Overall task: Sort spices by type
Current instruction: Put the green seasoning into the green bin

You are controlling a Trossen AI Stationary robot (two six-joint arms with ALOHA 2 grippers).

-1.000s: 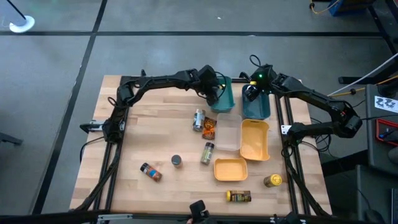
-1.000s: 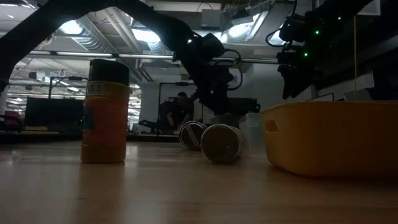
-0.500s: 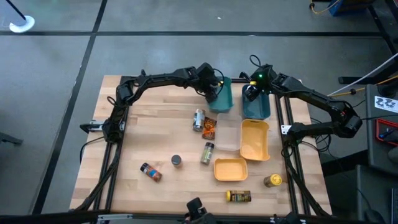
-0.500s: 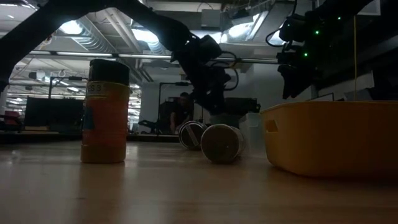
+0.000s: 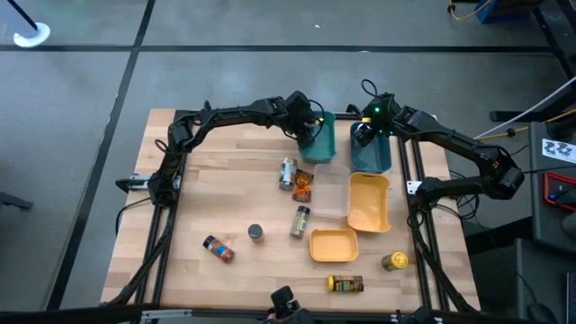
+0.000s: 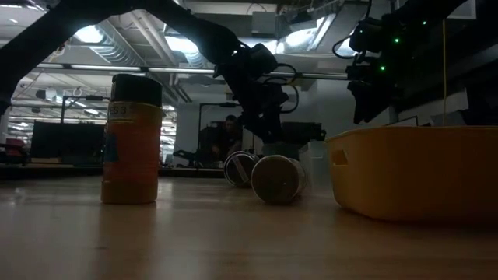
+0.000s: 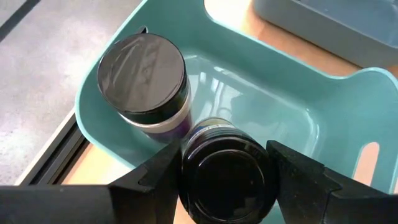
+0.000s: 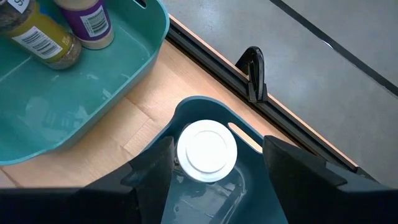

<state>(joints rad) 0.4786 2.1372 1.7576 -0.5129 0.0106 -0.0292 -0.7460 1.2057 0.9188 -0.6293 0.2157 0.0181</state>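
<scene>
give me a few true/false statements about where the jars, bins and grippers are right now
1. The left gripper holds a dark-lidded jar over the teal bin. True.
2. That teal bin is empty. False: another dark-lidded jar already stands in it.
3. The right gripper is at a white-lidded jar in the darker teal bin. True.
4. Both yellow bins hold jars. False: both look empty.
5. A jar stands right of the smaller yellow bin. True.

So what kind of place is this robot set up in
Probably a robotics lab or workshop: a wooden table on a bare concrete floor, exposed ceiling ducts and strip lights, and a person working behind.
</scene>
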